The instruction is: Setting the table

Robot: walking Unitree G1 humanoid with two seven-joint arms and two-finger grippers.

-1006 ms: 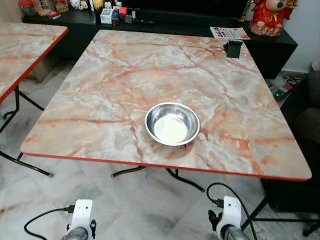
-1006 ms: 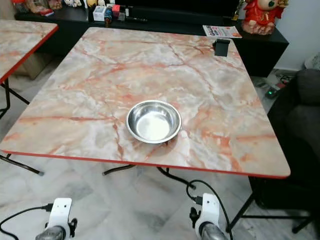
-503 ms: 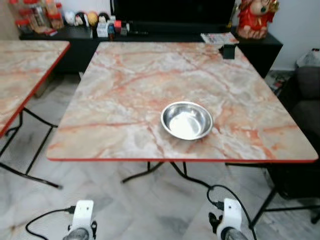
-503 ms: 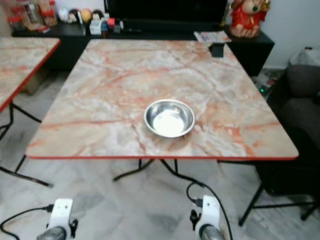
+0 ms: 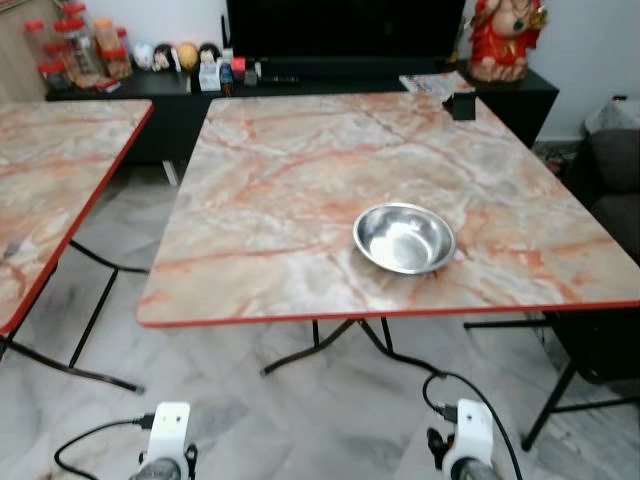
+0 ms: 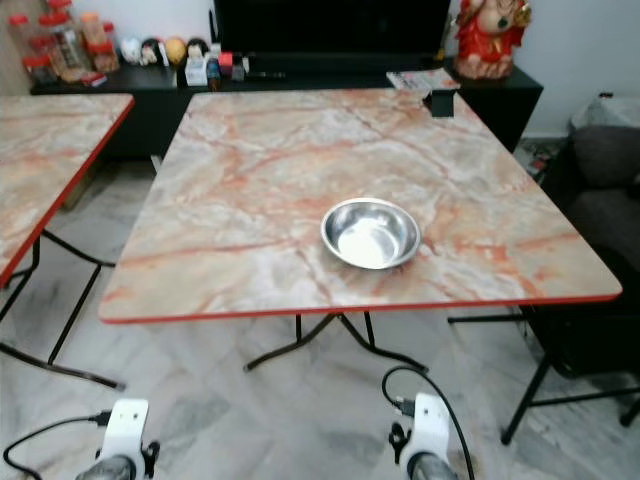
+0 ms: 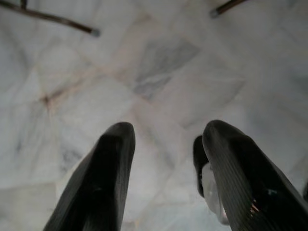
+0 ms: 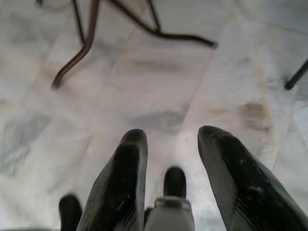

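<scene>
An empty steel bowl (image 5: 404, 238) sits on the marble-patterned table (image 5: 290, 190) with a red rim, near its front edge and right of the middle. Both arms hang low below the table's front edge. My left gripper (image 7: 163, 137) is open over the marble floor, nothing between its black fingers (image 7: 108, 178). My right gripper (image 8: 171, 139) is also open above the floor, empty. The wrists show at the bottom of the head views, the left wrist (image 5: 166, 440) and the right wrist (image 5: 468, 440).
A second marble table (image 5: 55, 190) stands to the left with a floor gap between. A black low cabinet (image 5: 330, 75) with bottles, a magazine and a red figurine (image 5: 503, 35) runs behind. A small black object (image 5: 462, 103) sits at the table's far right corner. A dark sofa (image 5: 615, 190) is on the right.
The camera has moved back and to the left: the table looks smaller and farther, the bowl has shifted right in view, more floor and the left table show. The arms still hang.
</scene>
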